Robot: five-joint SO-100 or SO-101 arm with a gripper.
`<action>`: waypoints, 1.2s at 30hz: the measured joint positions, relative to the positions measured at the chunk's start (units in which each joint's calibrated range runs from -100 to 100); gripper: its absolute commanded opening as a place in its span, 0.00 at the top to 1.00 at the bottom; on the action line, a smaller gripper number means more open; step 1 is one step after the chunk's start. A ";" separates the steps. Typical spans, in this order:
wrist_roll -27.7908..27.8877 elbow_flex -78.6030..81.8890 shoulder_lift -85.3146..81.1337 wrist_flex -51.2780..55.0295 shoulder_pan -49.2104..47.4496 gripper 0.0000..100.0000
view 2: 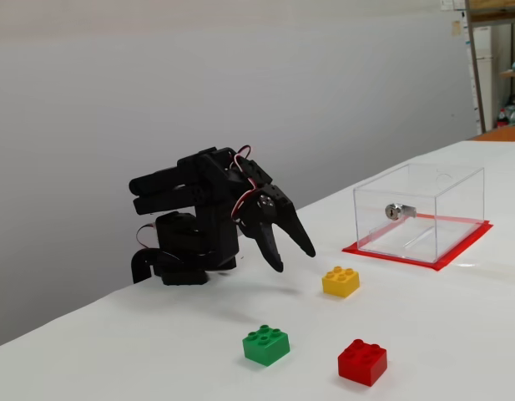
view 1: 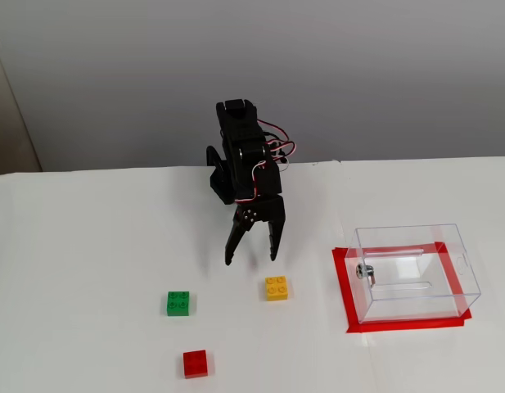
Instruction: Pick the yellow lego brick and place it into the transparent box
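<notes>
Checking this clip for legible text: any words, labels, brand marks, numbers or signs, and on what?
None can be read.
Yellow lego brick, green brick, red brick: no stud lettering resolves.
Transparent box, gripper: no label.
Shelf items in a fixed view: too small and blurred.

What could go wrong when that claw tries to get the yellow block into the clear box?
The open tool hangs short of the yellow lego brick, so a descent here could miss or nudge it. The brick is small and could slip. The transparent box has tall walls; a low carry might bump its rim.
</notes>
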 measured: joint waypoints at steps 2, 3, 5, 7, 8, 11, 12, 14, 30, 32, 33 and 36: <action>0.00 -1.85 3.81 0.00 0.00 0.62; 0.00 -2.82 5.24 0.00 0.00 0.62; 0.00 -4.50 7.78 0.00 0.00 0.62; 0.00 -5.83 9.73 -0.09 0.00 0.62; 0.00 -6.44 10.49 -0.51 0.00 0.62; 0.00 -6.88 12.18 -3.60 0.00 0.62; 0.00 -6.88 12.52 -4.63 0.00 0.62; 0.00 -6.88 13.02 -6.43 0.00 0.62; 0.00 -6.80 27.82 -20.39 -0.75 0.62; 0.00 -6.80 30.19 -22.28 -2.24 0.62; 0.00 -6.80 31.37 -23.14 -2.88 0.62; -0.20 -6.80 33.74 -25.45 -3.85 0.62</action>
